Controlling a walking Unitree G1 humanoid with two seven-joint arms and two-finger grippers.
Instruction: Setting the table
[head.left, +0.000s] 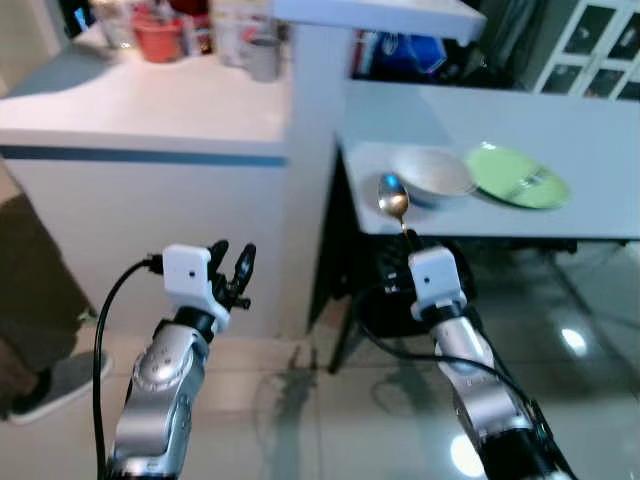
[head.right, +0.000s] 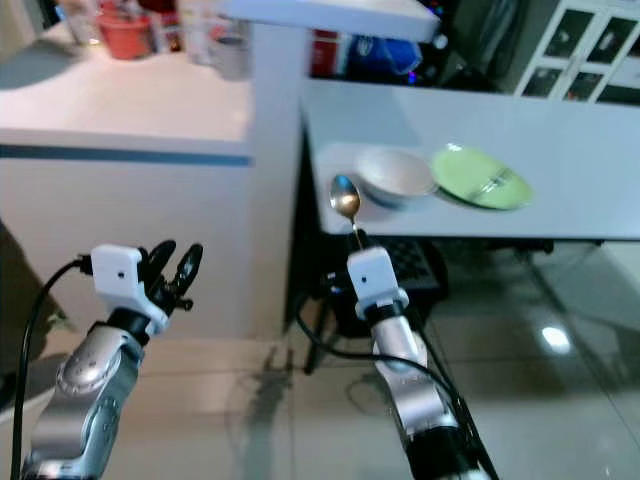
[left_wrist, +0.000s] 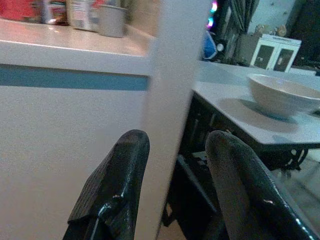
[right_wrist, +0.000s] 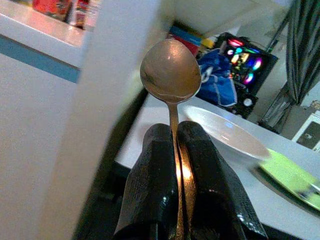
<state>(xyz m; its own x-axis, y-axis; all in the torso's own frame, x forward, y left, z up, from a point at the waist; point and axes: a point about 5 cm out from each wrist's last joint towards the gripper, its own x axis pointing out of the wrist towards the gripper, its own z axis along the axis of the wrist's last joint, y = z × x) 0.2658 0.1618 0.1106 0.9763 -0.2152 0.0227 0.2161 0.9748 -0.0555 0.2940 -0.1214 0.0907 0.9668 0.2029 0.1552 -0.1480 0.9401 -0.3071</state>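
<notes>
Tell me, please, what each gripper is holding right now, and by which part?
The right gripper holds a spoon by its handle, bowl end up. The left gripper is open and holds nothing.

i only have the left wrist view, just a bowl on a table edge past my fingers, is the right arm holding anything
Observer: Yes. The right gripper is shut on a spoon, its bowl end pointing up.
Operator: where is the spoon relative to the table
Observer: In the head views the spoon's bowl end overlaps the near left corner of the table, just left of the white bowl.
Operator: anything else on the table besides the bowl
Observer: A green plate lies right beside the white bowl, on its right.
Operator: and my left arm
Observer: The left gripper is raised in front of the white counter, fingers open, holding nothing.
</notes>
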